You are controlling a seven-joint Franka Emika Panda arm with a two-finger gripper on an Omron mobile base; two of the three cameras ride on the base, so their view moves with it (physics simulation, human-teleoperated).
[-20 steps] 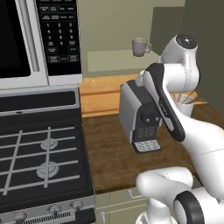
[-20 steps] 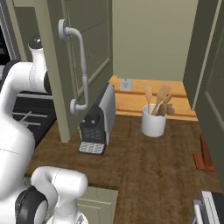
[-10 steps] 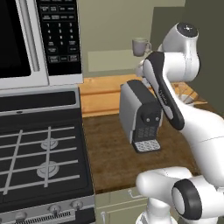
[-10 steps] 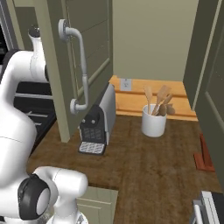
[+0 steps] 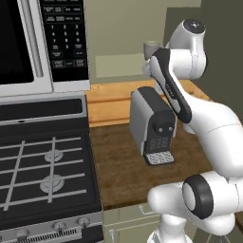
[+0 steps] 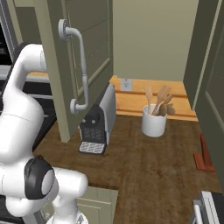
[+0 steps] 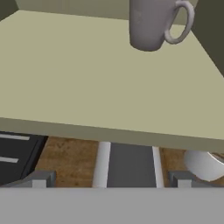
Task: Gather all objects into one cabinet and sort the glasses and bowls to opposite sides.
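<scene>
Hovering tool (image 7: pixel 112 178) released before pale shelf (image 7: pixel 87 78); grey mug (image 7: pixel 153 22) upright; wooden counter (image 6: pixel 148 162) below.

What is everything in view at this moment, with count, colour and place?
mug: one, grey, upright on the cabinet shelf, handle to the right in the hand view
cabinet door: one, olive-green, open, pale grey bar handle
coffee machine: one, grey and black, on the wooden counter
utensil crock: one, white, wooden spoons inside, counter back
microwave: one, silver and black, above the stove
stove: one, black, left of counter
gripper: jaws open, below the shelf edge
</scene>
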